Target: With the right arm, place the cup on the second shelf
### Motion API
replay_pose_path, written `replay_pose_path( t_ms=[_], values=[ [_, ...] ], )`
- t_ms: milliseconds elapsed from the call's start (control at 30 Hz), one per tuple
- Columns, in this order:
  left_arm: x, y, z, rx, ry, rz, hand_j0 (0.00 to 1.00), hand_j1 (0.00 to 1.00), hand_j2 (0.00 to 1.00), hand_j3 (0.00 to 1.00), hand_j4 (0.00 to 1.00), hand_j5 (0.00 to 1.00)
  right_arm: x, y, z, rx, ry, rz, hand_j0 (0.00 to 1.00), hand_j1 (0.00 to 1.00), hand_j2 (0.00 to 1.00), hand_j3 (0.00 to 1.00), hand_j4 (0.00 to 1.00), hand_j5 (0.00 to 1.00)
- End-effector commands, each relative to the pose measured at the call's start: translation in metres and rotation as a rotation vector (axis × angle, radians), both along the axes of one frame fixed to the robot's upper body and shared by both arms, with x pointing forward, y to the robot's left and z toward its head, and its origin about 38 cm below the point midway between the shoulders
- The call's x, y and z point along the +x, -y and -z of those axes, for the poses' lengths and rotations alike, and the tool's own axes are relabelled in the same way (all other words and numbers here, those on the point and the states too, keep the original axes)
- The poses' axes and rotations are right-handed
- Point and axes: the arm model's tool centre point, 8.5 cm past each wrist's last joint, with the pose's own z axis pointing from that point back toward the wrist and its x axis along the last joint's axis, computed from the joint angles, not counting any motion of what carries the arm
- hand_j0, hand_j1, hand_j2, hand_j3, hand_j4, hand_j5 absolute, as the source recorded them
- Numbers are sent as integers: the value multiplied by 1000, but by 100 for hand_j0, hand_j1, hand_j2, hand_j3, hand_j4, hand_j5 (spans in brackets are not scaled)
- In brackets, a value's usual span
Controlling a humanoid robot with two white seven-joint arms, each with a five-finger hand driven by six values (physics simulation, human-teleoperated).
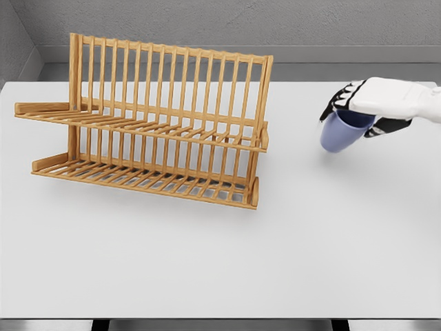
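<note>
I'm holding the blue cup [342,131] in my right hand [375,103], fingers [339,98] curling around its rim, out at three o'clock on the table [275,262]. It's tilting, apparently lifted clear. The grasp looks done; I'm judging the carry to the wooden dish rack [151,124] at ten o'clock and its second shelf [131,126] remains.

Only the right arm shows, entering at the far right edge of the surface. Its forearm is a smooth, glossy white shell, rounded and slightly tapering toward the wrist, with no visible cables, screws or markings. The right hand [358,110] is two-toned — white plates over the back and knuckles, black at the finger joints and fingertips [331,107].
</note>
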Motion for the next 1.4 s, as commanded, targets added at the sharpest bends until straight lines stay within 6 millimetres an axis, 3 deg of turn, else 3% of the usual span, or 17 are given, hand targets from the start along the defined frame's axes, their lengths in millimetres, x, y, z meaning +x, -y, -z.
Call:
replay_pose_path(
  t_ms=[0, 100, 300, 500, 533, 867, 1367],
  values=[
    [0, 0, 0, 0, 0, 0, 100, 100, 100, 100, 100, 100, 0, 1, -6, 11, 14, 5, 76, 76, 76, 76, 76, 76],
    [-1, 0, 0, 0, -2, 0, 100, 100, 100, 100, 100, 100, -5, -7, -20, 18, 55, -24, 76, 76, 76, 76, 76, 76],
    [0, 0, 0, 0, 0, 0, 100, 100, 100, 100, 100, 100, -12, -19, -28, 12, 81, -70, 76, 76, 76, 76, 76, 76],
    [0, 0, 0, 0, 0, 0, 100, 100, 100, 100, 100, 100, -15, -19, -33, 6, 94, -74, 76, 76, 76, 76, 76, 76],
    [-1, 0, 0, 0, -2, 0, 100, 100, 100, 100, 100, 100, -15, -16, -41, 16, 119, -65, 76, 76, 76, 76, 76, 76],
    [0, 0, 0, 0, 0, 0, 100, 100, 100, 100, 100, 100, -34, -42, -64, 18, 198, -162, 76, 76, 76, 76, 76, 76],
    [0, 0, 0, 0, 0, 0, 100, 100, 100, 100, 100, 100, -42, -57, -81, 31, 255, -210, 76, 76, 76, 76, 76, 76]
  ],
)
